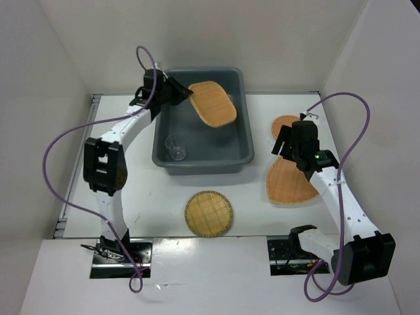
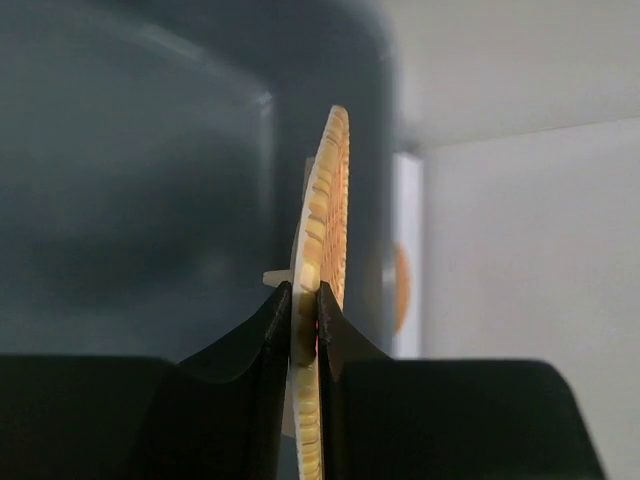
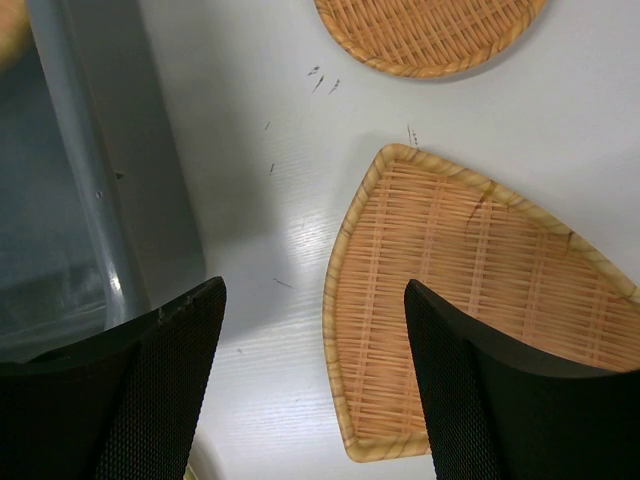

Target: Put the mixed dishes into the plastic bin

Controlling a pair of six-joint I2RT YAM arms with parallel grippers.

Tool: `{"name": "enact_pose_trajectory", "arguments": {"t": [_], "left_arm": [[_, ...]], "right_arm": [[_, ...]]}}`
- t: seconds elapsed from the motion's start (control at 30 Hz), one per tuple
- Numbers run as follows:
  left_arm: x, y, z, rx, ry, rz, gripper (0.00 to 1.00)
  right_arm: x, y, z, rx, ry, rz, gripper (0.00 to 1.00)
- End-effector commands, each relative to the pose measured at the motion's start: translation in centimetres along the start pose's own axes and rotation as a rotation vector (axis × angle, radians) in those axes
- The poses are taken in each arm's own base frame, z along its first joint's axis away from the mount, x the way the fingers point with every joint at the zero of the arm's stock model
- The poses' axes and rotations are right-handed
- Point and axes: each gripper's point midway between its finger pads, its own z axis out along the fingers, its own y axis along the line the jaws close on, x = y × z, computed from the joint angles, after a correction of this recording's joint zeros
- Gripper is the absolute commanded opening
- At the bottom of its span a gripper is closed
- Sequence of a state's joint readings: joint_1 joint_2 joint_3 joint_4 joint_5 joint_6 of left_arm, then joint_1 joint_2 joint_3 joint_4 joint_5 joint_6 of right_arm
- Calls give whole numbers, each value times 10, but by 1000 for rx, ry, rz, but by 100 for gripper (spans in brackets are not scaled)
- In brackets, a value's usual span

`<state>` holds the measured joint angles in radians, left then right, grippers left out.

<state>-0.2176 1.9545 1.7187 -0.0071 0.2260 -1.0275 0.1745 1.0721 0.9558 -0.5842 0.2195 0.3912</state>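
The tan rounded-square woven bamboo plate [image 1: 213,103], light and stiff I'd guess, is pinched by its rim in the left pincer [image 2: 304,315], tilted over the dark grey plastic bin [image 1: 203,167] at the far edge of the bench [image 1: 262,203]; right pincer [image 3: 312,300] hangs wide open near the right edge.

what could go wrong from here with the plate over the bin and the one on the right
The left tool pinches the rounded-square plate only at its rim, tilted above the plastic bin; it may pivot or slip and land against the clear cup. The fan-shaped plate lies flat under the open right tool, which may just shove it.
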Motion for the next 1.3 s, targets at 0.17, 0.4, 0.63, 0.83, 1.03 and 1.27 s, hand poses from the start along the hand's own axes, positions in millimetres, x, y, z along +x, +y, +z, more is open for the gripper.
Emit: {"name": "enact_pose_trajectory", "arguments": {"t": [0.17, 0.4, 0.63, 0.83, 1.03, 1.27], "left_arm": [[16, 38, 50, -56, 35, -3, 0], [35, 84, 79, -155, 78, -28, 0], [48, 126, 87, -266, 81, -41, 29], [65, 157, 93, -314, 125, -89, 51], [63, 157, 100, -313, 124, -88, 68], [4, 85, 88, -210, 11, 41, 100]], "right_arm": [[-14, 9, -1, -30, -47, -16, 77], [-14, 9, -1, -30, -47, -16, 77], [-15, 8, 1, -22, -50, -16, 77], [-15, 4, 4, 8, -54, -17, 77], [-20, 2, 3, 23, -70, -15, 79], [-23, 0, 6, 50, -58, -20, 79]]}}
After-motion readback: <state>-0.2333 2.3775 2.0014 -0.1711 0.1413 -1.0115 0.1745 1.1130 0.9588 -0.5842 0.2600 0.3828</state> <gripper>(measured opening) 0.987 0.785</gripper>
